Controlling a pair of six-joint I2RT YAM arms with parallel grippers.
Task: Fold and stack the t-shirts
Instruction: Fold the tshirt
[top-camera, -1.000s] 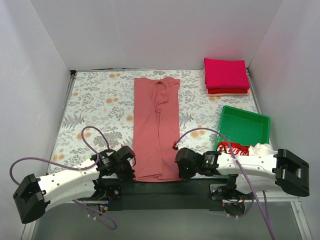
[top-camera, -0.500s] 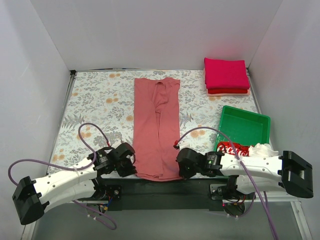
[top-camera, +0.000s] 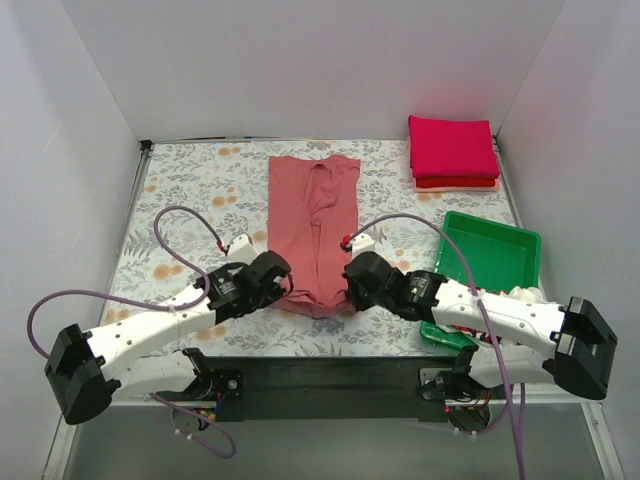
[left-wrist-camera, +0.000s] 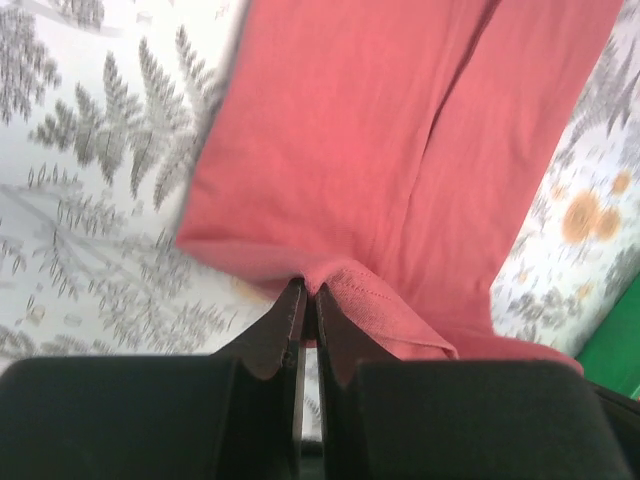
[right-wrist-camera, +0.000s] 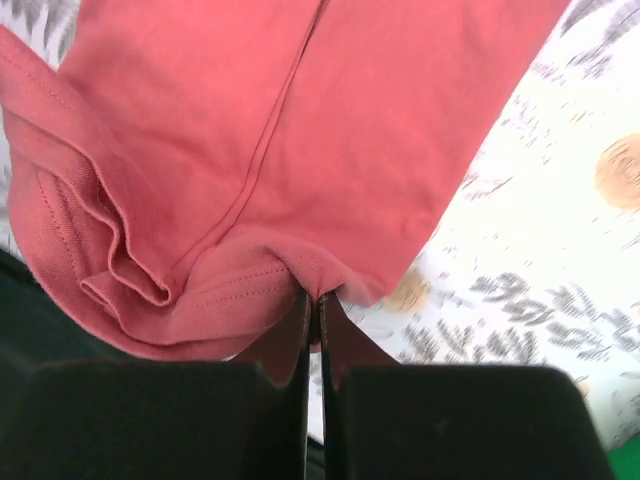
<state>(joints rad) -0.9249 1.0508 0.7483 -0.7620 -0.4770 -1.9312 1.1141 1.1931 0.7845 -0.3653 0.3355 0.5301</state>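
left tool (left-wrist-camera: 305, 296): clamped, pointing inward | right tool (right-wrist-camera: 312, 300): clamped, pointing inward

No legible text, labels, brands or numbers in any view.
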